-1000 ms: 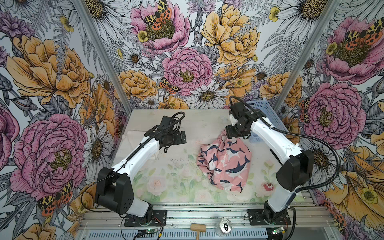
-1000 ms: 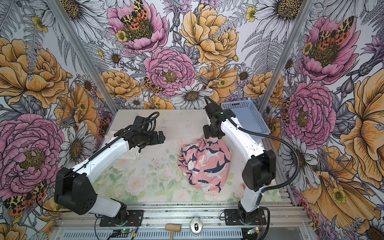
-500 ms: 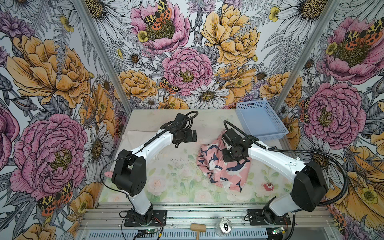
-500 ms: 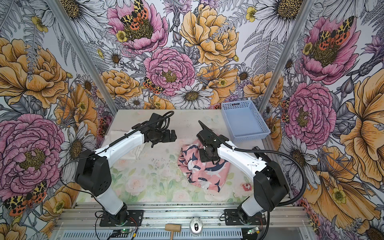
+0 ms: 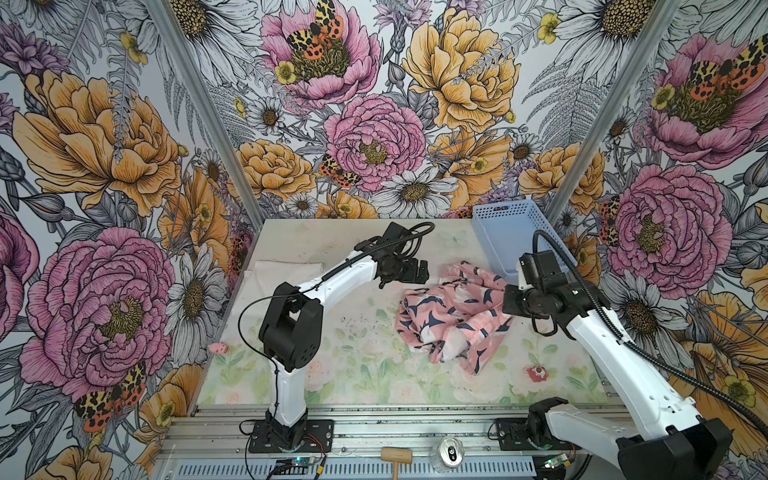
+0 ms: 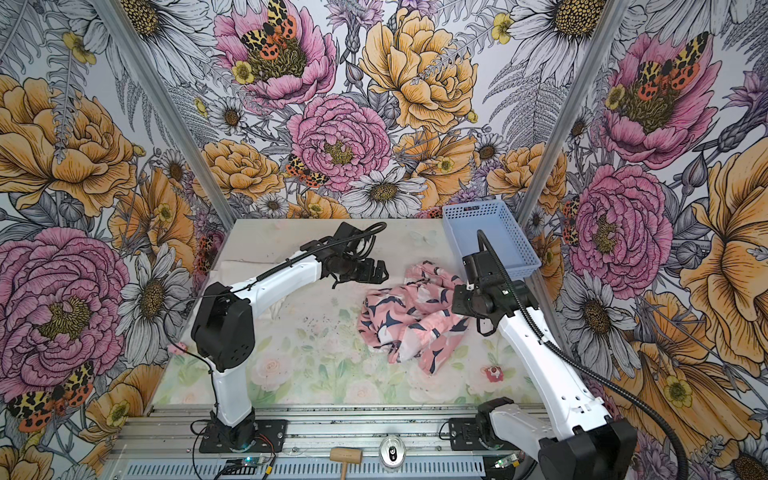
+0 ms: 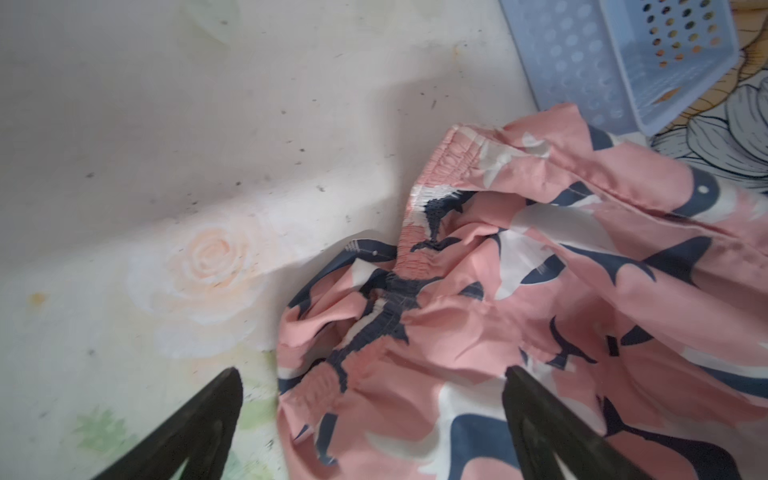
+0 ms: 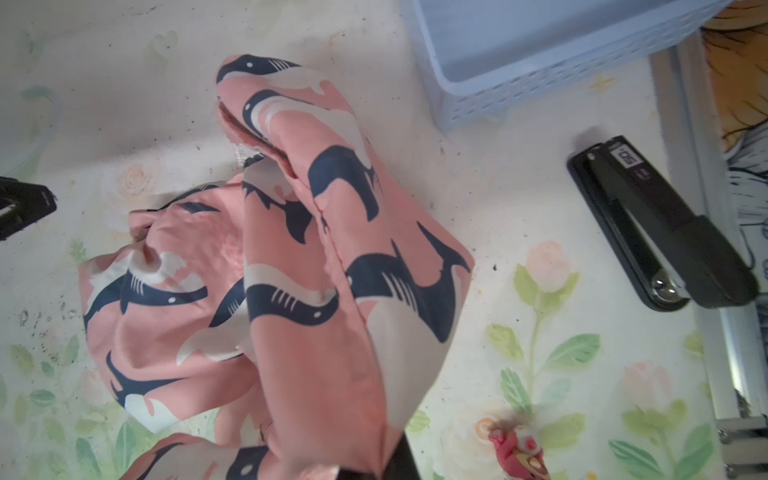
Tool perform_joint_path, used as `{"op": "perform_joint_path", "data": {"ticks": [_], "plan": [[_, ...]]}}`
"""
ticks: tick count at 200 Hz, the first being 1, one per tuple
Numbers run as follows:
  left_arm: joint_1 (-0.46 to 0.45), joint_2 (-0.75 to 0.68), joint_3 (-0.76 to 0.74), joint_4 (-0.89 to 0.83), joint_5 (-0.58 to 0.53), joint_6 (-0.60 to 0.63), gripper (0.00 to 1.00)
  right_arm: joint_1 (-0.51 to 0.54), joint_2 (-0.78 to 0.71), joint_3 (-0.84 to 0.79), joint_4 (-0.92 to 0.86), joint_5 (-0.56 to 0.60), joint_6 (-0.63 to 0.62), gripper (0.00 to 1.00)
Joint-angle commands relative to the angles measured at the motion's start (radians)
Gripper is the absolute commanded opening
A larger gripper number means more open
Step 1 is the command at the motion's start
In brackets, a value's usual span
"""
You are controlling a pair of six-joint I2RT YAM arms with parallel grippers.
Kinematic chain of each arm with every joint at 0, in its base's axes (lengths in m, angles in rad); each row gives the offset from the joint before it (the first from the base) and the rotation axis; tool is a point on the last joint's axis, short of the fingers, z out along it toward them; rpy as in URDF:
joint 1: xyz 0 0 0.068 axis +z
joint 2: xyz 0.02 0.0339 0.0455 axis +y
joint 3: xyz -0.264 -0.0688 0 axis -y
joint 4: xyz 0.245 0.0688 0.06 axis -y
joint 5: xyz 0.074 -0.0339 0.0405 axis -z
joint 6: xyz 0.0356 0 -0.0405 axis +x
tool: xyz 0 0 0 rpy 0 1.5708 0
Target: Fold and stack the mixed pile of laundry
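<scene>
Top views, both: tabletop (image 5: 353, 374) (image 6: 316, 374) with a pale floral print, walled by flower-patterned panels. Item one: pink garment (image 5: 453, 316) (image 6: 411, 316), printed with navy and white sharks, crumpled right of centre, its far edge just beside the light blue basket (image 5: 507, 241) (image 6: 486, 237) in the far right corner. Item two: white T-shirt (image 5: 282, 276), lying flat at the far left edge, well apart from the pink garment and partly behind the left arm. Left tool (image 5: 419, 271) (image 6: 380, 271): released, jaws spread wide at the garment's far left edge. The left wrist view sets it (image 7: 370, 378) over the gathered elastic waistband of the pink garment (image 7: 519, 311); contact cannot be told. Right tool (image 5: 506, 301): clenched on the garment's right side. The right wrist view shows the cloth (image 8: 291, 291) drawn up in a ridge into the tool (image 8: 374, 469). Sundries: black stapler (image 8: 660, 232) near the right edge, beside the basket (image 8: 519, 41); small red figure (image 5: 536, 373) (image 8: 515, 449) near the front right; small pink object (image 5: 218, 348) at the left edge; wooden mallet (image 5: 395, 456) and drinks can (image 5: 451, 449) on the front rail.
</scene>
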Motion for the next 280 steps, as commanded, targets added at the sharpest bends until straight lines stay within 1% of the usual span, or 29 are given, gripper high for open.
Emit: {"op": "perform_joint_path", "data": {"ticks": [1, 29, 52, 72, 102, 130, 138, 145, 150, 167, 175, 179, 198, 212, 234, 261, 276, 280], "plan": [[-0.034, 0.077, 0.090, -0.001, 0.117, 0.057, 0.99, -0.018, 0.037, 0.005, -0.057, 0.025, -0.053, 0.00], [-0.051, 0.195, 0.208, -0.003, 0.109, 0.098, 0.99, -0.018, 0.041, -0.005, -0.033, 0.011, -0.065, 0.00], [-0.055, 0.316, 0.334, -0.023, 0.143, 0.123, 0.98, -0.020, 0.035, -0.007, -0.032, 0.012, -0.065, 0.00], [-0.061, 0.414, 0.427, -0.059, 0.149, 0.124, 0.96, -0.022, 0.026, -0.004, -0.035, 0.015, -0.056, 0.00], [-0.085, 0.520, 0.538, -0.126, 0.072, 0.131, 0.93, -0.024, 0.023, 0.000, -0.035, -0.001, -0.044, 0.00], [-0.111, 0.589, 0.591, -0.148, 0.056, 0.124, 0.88, -0.025, 0.034, 0.015, -0.032, -0.009, -0.050, 0.00], [-0.115, 0.604, 0.595, -0.147, 0.057, 0.115, 0.83, -0.024, 0.037, 0.017, -0.031, -0.008, -0.053, 0.00], [-0.120, 0.612, 0.597, -0.146, 0.057, 0.108, 0.74, -0.024, 0.040, 0.021, -0.029, -0.009, -0.054, 0.00], [-0.120, 0.616, 0.597, -0.145, 0.057, 0.103, 0.64, -0.024, 0.040, 0.023, -0.026, -0.009, -0.055, 0.00], [-0.124, 0.614, 0.581, -0.146, 0.051, 0.096, 0.24, -0.024, 0.041, 0.025, -0.011, -0.021, -0.058, 0.00], [-0.121, 0.600, 0.563, -0.146, 0.031, 0.096, 0.06, -0.024, 0.040, 0.025, -0.002, -0.030, -0.059, 0.00], [-0.118, 0.591, 0.551, -0.145, 0.022, 0.099, 0.00, -0.025, 0.041, 0.027, 0.002, -0.036, -0.059, 0.00], [-0.095, 0.525, 0.475, -0.144, -0.023, 0.100, 0.00, -0.023, 0.044, 0.025, 0.040, -0.083, -0.070, 0.00], [-0.066, 0.444, 0.368, -0.120, -0.063, 0.096, 0.00, -0.024, 0.054, 0.023, 0.080, -0.135, -0.089, 0.00], [0.004, 0.249, 0.152, -0.047, -0.107, 0.072, 0.00, -0.017, 0.102, 0.051, 0.132, -0.210, -0.136, 0.00], [0.097, -0.010, -0.058, -0.033, -0.161, 0.064, 0.00, -0.011, 0.179, 0.136, 0.184, -0.247, -0.195, 0.00], [0.139, -0.134, -0.155, -0.033, -0.169, 0.057, 0.00, -0.007, 0.248, 0.209, 0.214, -0.251, -0.224, 0.00], [0.150, -0.190, -0.178, -0.034, -0.166, 0.055, 0.00, -0.006, 0.269, 0.228, 0.224, -0.251, -0.231, 0.00]]}}
